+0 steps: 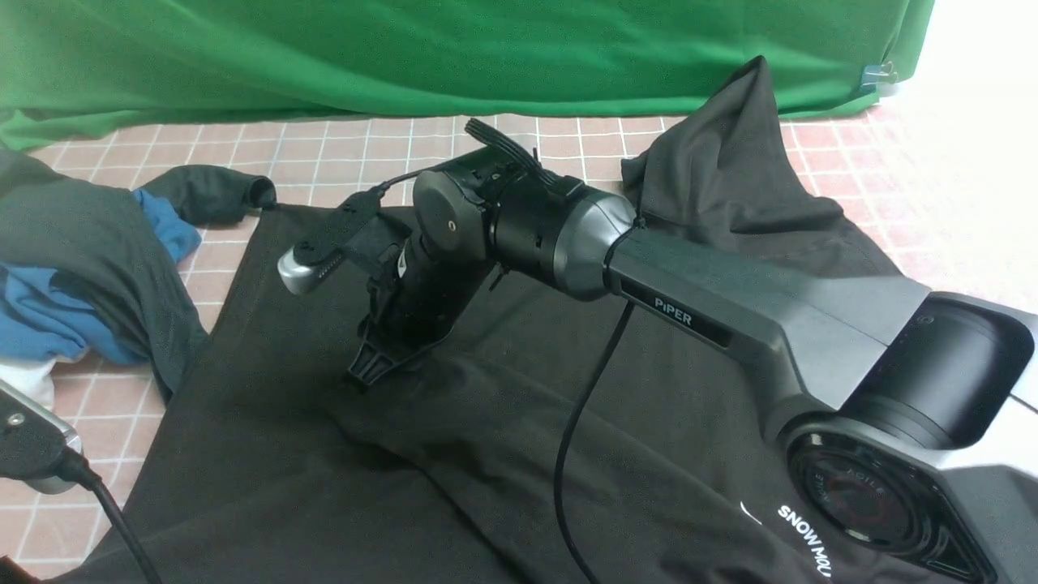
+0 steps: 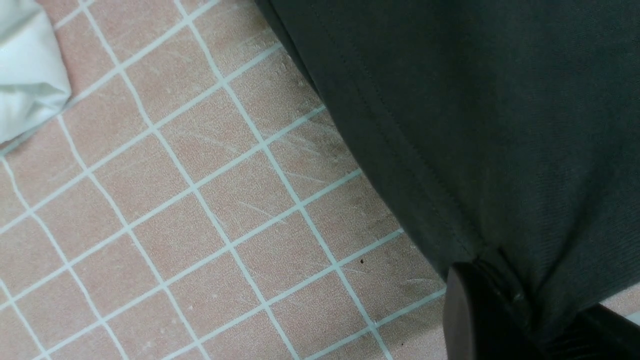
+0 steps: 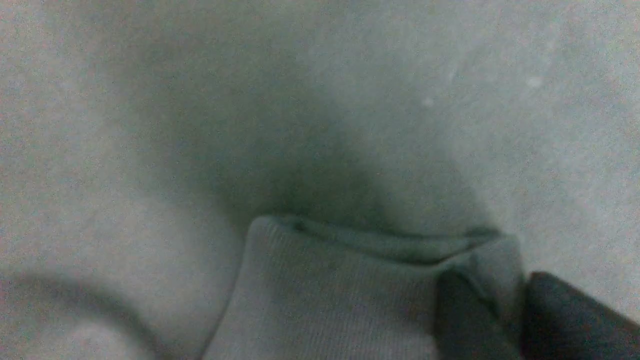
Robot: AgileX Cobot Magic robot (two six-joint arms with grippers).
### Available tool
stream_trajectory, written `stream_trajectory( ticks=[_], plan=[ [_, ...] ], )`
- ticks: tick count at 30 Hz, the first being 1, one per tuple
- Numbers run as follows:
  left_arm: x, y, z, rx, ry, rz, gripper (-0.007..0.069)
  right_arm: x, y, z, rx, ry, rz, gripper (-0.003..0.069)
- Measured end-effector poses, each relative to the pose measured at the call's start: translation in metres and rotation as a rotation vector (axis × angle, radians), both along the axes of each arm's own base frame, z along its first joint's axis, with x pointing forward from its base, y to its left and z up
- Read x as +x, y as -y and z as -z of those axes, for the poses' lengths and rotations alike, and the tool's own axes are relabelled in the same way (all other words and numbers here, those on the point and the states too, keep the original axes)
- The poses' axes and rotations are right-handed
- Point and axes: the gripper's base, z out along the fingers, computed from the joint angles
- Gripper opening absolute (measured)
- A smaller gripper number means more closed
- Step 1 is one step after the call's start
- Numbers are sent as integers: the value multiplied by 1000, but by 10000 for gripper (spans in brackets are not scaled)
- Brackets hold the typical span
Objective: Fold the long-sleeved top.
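The long-sleeved top lies spread over the middle of a pink tiled surface, filling most of the front view. Its white lettering shows near the base of the right arm, and one part stands up in a peak at the far right, in front of a green backdrop. The right arm reaches across the top towards the left. The right gripper points down onto the cloth near the middle, and in its wrist view its jaws are closing on a thick fold of the top. The left gripper is pressed together on the stitched edge of the top, which runs between its fingers where the cloth meets the tiles. To the left of the top is a bundle of dark grey cloth and blue cloth, with a bit of white cloth beside it.
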Motion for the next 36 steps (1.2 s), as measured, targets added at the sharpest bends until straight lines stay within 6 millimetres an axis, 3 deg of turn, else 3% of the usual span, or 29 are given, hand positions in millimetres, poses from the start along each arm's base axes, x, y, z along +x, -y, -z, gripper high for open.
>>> stream_trajectory(
  ticks=[2,4,13,19,22,24,26,27,28,30,32,35,36],
  plan=[
    [0,0,0,0,1,0,50,1,-1,0,8,13,2,71],
    [0,0,0,0,2,0,50,2,-2,-4,18,25,2,50],
    [0,0,0,0,4,0,50,9,-8,-54,126,151,-8,46],
    [0,0,0,0,4,0,50,14,-8,-52,138,178,-7,49],
    [0,0,0,0,4,0,50,14,-8,-46,128,164,-5,87],
    [0,0,0,0,4,0,50,13,-7,-40,101,139,-10,209],
    [0,0,0,0,4,0,50,13,-6,-39,91,127,-11,276],
    [0,0,0,0,4,0,50,12,-4,-38,75,102,-6,388],
    [0,0,0,0,4,0,50,11,-2,-37,59,87,-1,447],
    [0,0,0,0,4,0,50,9,4,-41,13,59,10,510],
    [0,0,0,0,4,0,50,5,14,-50,-54,19,22,508],
    [0,0,0,0,5,0,50,-5,30,-82,-87,4,58,398],
    [0,0,0,0,5,0,50,-6,31,-84,-88,4,61,389]
  ],
)
